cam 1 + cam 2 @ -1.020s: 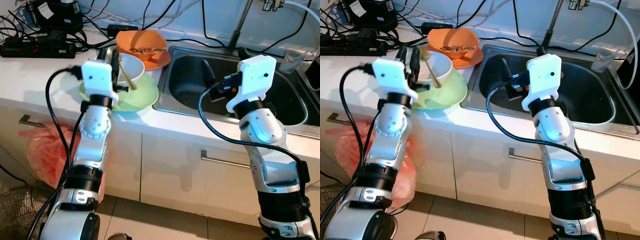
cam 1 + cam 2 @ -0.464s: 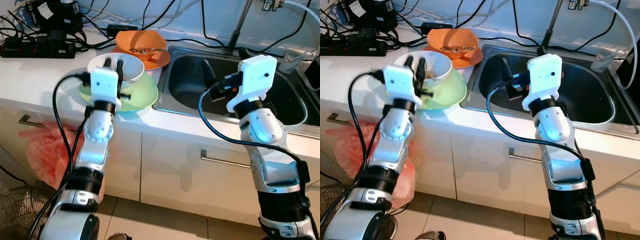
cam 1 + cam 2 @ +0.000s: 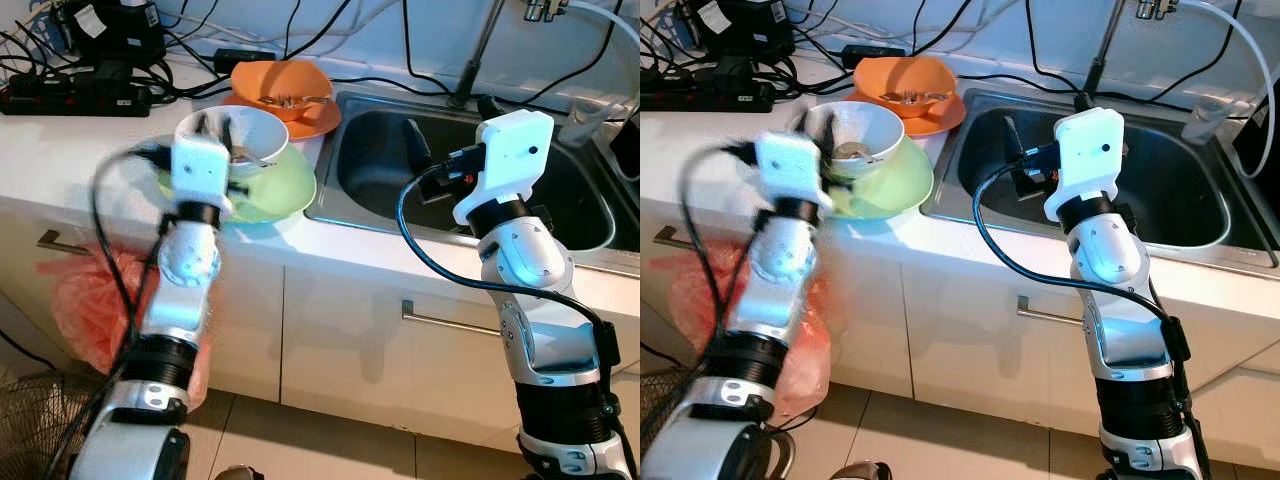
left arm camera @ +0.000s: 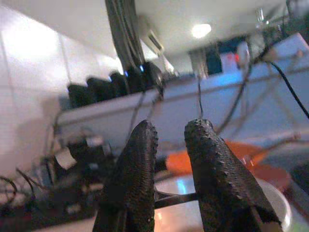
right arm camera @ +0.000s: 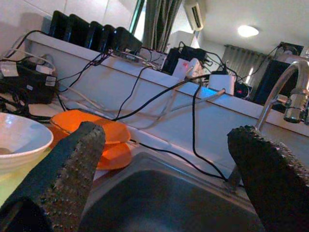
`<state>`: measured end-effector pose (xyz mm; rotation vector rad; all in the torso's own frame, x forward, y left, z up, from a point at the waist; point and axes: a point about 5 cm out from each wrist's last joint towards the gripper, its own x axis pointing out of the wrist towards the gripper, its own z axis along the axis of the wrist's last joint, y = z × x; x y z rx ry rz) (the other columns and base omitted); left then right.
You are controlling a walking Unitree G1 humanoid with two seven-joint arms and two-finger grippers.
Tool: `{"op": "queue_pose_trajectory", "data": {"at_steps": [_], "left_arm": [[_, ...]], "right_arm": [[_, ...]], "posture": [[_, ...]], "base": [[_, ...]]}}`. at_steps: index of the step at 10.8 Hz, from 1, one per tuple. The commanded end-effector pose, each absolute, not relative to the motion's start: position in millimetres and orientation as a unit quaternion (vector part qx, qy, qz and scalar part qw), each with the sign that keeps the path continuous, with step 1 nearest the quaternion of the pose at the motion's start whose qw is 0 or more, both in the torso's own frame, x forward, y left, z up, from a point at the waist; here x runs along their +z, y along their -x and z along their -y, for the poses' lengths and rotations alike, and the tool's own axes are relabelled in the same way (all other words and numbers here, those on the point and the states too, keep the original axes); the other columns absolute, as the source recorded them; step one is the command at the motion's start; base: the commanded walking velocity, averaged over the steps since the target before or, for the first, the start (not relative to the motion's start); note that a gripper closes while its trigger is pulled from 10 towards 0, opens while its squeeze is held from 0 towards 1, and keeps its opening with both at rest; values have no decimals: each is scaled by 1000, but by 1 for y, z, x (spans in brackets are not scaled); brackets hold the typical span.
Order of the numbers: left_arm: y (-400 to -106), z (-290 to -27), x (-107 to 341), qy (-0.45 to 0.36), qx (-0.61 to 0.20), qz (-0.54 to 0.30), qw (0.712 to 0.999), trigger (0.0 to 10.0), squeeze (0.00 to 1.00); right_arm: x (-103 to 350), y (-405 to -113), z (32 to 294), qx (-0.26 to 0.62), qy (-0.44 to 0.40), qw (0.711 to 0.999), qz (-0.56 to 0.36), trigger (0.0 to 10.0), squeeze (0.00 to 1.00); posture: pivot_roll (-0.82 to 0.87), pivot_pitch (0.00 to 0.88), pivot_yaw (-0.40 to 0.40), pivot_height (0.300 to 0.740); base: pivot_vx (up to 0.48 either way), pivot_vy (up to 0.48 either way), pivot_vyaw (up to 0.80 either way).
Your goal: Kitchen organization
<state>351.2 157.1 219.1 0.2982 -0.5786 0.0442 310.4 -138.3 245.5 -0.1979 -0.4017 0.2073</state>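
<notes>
The left gripper's (image 4: 170, 186) two black fingers are standing apart with nothing between them just above the white bowl (image 3: 250, 135). In the head views that gripper (image 3: 215, 128) is showing blurred in the upper left of the frame, over the bowl's near rim. The bowl is resting on a pale green plate (image 3: 275, 190) on the white countertop (image 3: 70, 150), left of centre. A spoon is lying in the white bowl (image 3: 852, 150).

The right gripper (image 3: 445, 125) is hanging over the steel sink (image 3: 375, 150) in the upper middle of the frame, its fingers (image 5: 67, 174) spread wide apart with nothing between them.

Nearest the camera, along the lower part of the frame, white cabinet doors (image 3: 350, 340) are standing below the counter, with a reddish plastic bag (image 3: 85, 305) sagging at the lower left.

Farther back, at the upper middle, an orange bowl (image 3: 280, 85) is sitting on an orange plate (image 3: 320, 118) with cutlery lying in it. Black cables and a power strip (image 3: 75, 98) are running along the wall at the upper left. A faucet (image 5: 289, 92) is rising behind the sink.
</notes>
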Motion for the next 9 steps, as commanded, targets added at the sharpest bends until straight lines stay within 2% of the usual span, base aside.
{"op": "queue_pose_trajectory", "data": {"at_steps": [1,6,9], "left_arm": [[-350,-151,236,-148,22,321,935,0,0],[-348,-120,251,-135,-20,362,922,0,0],[-346,-87,262,-105,-72,383,915,0,0]], "right_arm": [[247,-311,141,98,98,970,202,10000,0],[249,-311,141,95,98,969,205,10000,0],[249,-312,140,94,97,969,207,10000,0]], "posture": [[1,31,-50,740],[-5,26,-46,740],[-5,22,-41,740]], "base": [[0,0,0],[0,0,0],[0,0,0]]}}
